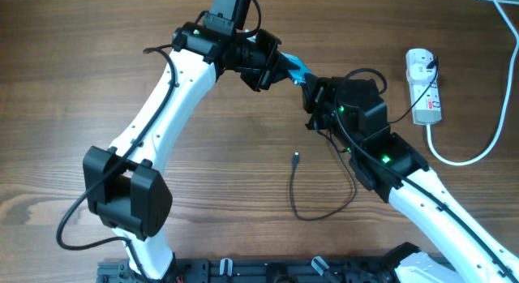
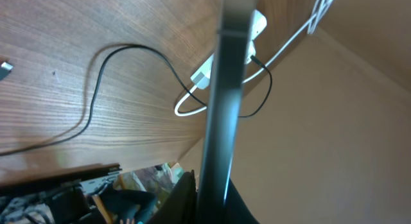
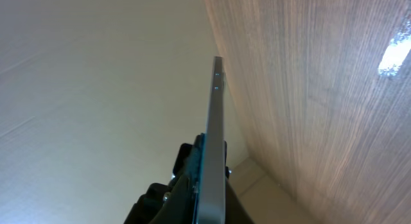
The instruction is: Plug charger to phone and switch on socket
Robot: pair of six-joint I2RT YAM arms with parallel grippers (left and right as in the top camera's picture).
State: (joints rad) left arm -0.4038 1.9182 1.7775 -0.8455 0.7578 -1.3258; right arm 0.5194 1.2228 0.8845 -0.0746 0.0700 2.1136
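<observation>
The phone (image 1: 298,70), showing a cyan screen, is held in the air above the table between both grippers. My left gripper (image 1: 284,68) grips one end and my right gripper (image 1: 315,87) the other. The left wrist view shows the phone (image 2: 221,108) edge-on between my left fingers (image 2: 215,205). In the right wrist view the phone (image 3: 215,140) is also edge-on between my right fingers (image 3: 209,198). The charger cable's tip (image 1: 297,158) lies loose on the table below; the cable (image 2: 96,89) curves across the wood. The white socket (image 1: 425,88) lies at the right, partly hidden behind the phone in the left wrist view (image 2: 258,22).
The socket's thick white lead (image 1: 478,153) loops along the table's right edge. A thin black cable (image 1: 434,66) is plugged in at the socket's far end. A black rail (image 1: 268,271) runs along the front edge between the arm bases.
</observation>
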